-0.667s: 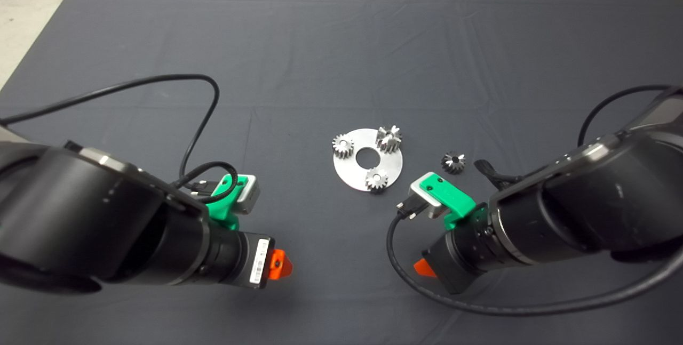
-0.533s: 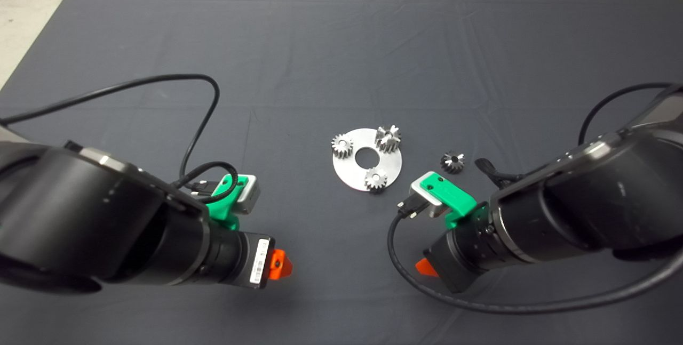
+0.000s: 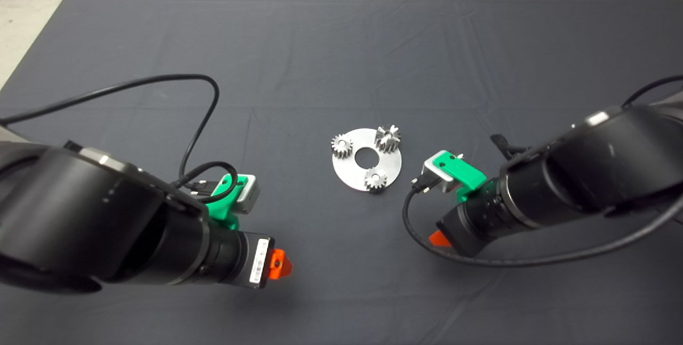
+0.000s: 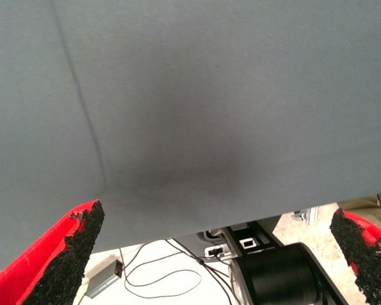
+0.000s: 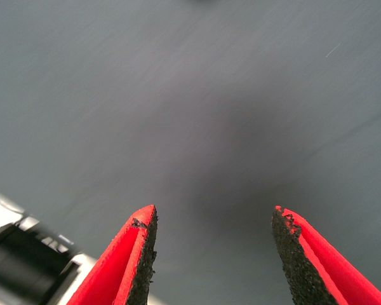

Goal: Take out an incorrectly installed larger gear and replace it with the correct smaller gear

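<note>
A round steel plate (image 3: 349,168) lies mid-mat. On its far right rim stands the larger gear (image 3: 388,138), coarse-toothed and tall. Two small bright gears (image 3: 341,145) (image 3: 375,179) sit on the plate's left and near rim. The smaller gear is hidden under my right wrist. My right gripper (image 5: 213,219) hangs open over bare mat, right of the plate and nearer the front; one red finger (image 3: 438,238) shows from above. My left gripper (image 4: 217,219) is parked open at the near left, one finger (image 3: 280,265) showing.
A black cable (image 3: 205,101) loops over the mat from the left arm, and another (image 3: 421,241) curves below the right wrist. The left wrist view shows the mat's edge with floor, cords and a small box (image 4: 101,279) beyond.
My right arm has moved right and away from the near edge, and its wrist now covers the dark gear that lay right of the plate. The left arm has not moved.
</note>
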